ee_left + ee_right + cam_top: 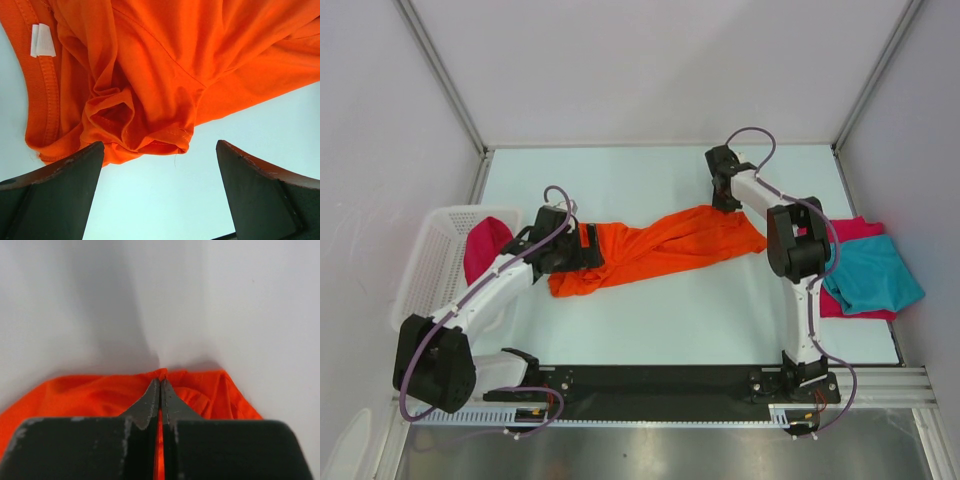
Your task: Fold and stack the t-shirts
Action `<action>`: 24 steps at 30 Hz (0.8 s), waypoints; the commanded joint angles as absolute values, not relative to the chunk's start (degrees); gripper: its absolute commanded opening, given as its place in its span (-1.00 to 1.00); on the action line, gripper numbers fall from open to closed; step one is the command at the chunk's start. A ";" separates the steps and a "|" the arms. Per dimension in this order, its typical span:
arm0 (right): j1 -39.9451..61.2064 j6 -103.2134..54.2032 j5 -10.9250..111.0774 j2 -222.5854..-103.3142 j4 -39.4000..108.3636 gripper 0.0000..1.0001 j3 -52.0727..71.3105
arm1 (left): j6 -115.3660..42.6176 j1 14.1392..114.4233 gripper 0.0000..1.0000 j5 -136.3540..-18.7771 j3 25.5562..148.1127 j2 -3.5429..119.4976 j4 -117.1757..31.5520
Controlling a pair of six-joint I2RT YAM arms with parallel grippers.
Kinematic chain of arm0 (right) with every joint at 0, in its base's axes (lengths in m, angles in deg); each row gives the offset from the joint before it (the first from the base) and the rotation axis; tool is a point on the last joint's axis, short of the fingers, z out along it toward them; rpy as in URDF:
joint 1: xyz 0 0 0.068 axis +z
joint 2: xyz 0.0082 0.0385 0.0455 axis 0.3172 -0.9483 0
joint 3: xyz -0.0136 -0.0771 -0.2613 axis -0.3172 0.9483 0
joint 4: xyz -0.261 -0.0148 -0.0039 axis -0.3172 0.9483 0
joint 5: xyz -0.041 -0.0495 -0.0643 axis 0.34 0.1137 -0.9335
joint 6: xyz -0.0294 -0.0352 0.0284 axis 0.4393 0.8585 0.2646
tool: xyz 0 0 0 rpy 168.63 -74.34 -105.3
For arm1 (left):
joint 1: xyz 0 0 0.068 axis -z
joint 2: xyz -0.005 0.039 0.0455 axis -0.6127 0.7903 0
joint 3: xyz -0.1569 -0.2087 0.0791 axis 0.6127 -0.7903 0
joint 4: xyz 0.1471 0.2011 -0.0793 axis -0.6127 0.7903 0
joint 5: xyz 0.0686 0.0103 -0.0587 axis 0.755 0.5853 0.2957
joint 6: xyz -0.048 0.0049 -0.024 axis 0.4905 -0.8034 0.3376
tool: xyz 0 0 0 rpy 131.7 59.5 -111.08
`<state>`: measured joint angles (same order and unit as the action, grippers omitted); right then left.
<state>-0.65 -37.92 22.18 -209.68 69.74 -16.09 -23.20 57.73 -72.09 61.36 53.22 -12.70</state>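
Top view: the orange t-shirt (660, 250) lies bunched across the tabletop (650, 330); spreading it flat looks the step. Left wrist: left pincer (159, 146) apart above crumpled cloth, likely must close there. Right wrist: right pincer (160, 384) clamped on the shirt's edge.

Top external: fixed high behind both arm bases, looking down and forward, with the whole pale table (670, 320) in frame from far off. Left wrist: close above the crumpled bright orange cloth t-shirt (660, 245), looking down on its collar end. Right wrist: closer still, at its opposite edge. All three views share that shirt.
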 commanded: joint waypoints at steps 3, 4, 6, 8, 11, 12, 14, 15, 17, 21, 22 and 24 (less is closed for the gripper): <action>1.28 -36.94 15.55 -196.93 67.20 -1.00 -10.21 | -23.87 57.38 0.99 -73.70 61.42 51.30 -14.61; 1.45 -37.11 15.11 -194.39 66.94 -1.00 -7.67 | -23.78 57.38 0.99 -73.70 61.25 51.21 -14.69; 1.63 -37.20 14.31 -191.75 66.85 -1.00 -4.59 | -23.87 57.38 0.99 -73.87 61.16 50.86 -14.61; 1.63 -37.29 13.70 -190.68 67.11 -1.00 -3.26 | -23.87 57.29 0.99 -74.05 61.25 50.51 -14.52; 1.89 -37.82 13.35 -188.75 67.99 -1.00 -0.62 | -23.87 57.38 0.99 -73.96 61.69 49.90 -13.82; 2.16 -38.17 13.17 -188.14 68.16 -1.00 0.34 | -23.96 57.38 0.99 -73.79 61.69 49.63 -13.55; 2.42 -38.61 13.17 -186.21 67.99 -1.00 3.14 | -23.78 57.29 0.99 -73.52 61.69 48.85 -13.20; 2.51 -38.61 13.17 -185.76 67.90 -1.00 3.86 | -23.78 57.38 0.99 -73.61 61.77 48.75 -13.11; 2.77 -38.96 13.26 -184.97 68.60 -1.00 5.09 | -23.70 57.38 0.99 -73.87 61.86 48.23 -12.85; 2.95 -39.92 12.73 -184.18 71.23 -1.00 6.94 | -23.61 57.38 0.99 -73.96 62.48 47.61 -11.97; 3.04 -40.19 12.55 -183.74 71.24 -1.00 7.73 | -23.61 57.38 0.99 -73.96 62.56 47.18 -11.71; 3.04 -40.72 12.47 -182.16 71.94 -1.00 9.39 | -23.70 57.38 0.99 -73.52 62.83 46.73 -11.27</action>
<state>2.67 -38.77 14.60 -187.43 70.07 7.21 -23.09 57.66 -72.99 61.28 48.98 -12.17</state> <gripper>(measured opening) 0.011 0.994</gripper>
